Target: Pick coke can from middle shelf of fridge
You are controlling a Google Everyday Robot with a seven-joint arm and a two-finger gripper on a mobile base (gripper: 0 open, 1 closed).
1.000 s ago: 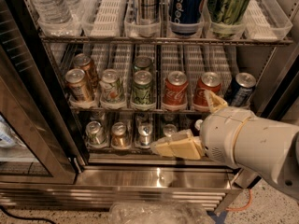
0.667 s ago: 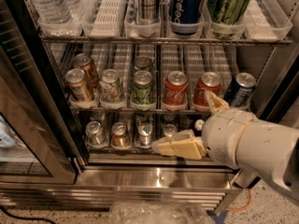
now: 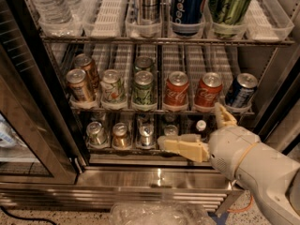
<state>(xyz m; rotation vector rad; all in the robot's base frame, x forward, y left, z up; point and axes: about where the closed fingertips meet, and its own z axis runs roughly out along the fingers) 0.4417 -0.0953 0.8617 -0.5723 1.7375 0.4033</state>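
Two red coke cans [image 3: 176, 91] [image 3: 206, 91] stand side by side at the front of the middle shelf [image 3: 159, 109], right of centre. A dark blue Pepsi can [image 3: 241, 91] stands to their right, green cans [image 3: 143, 89] to their left. My gripper [image 3: 194, 130] is open and empty, in front of the fridge [image 3: 154, 182], below the middle shelf. One tan finger [image 3: 183, 146] lies level, pointing left across the bottom rack. The other finger [image 3: 224, 116] points up, just under the right coke can.
The top rack holds a water bottle [image 3: 49, 6], a tall Pepsi can [image 3: 186, 6] and a tall green can [image 3: 229, 3]. Small cans and bottles [image 3: 121, 135] fill the bottom rack. The glass door [image 3: 26, 121] stands open at the left. Crumpled plastic [image 3: 157, 214] lies on the floor.
The gripper and white arm have shifted slightly right and down. The cans have not moved.
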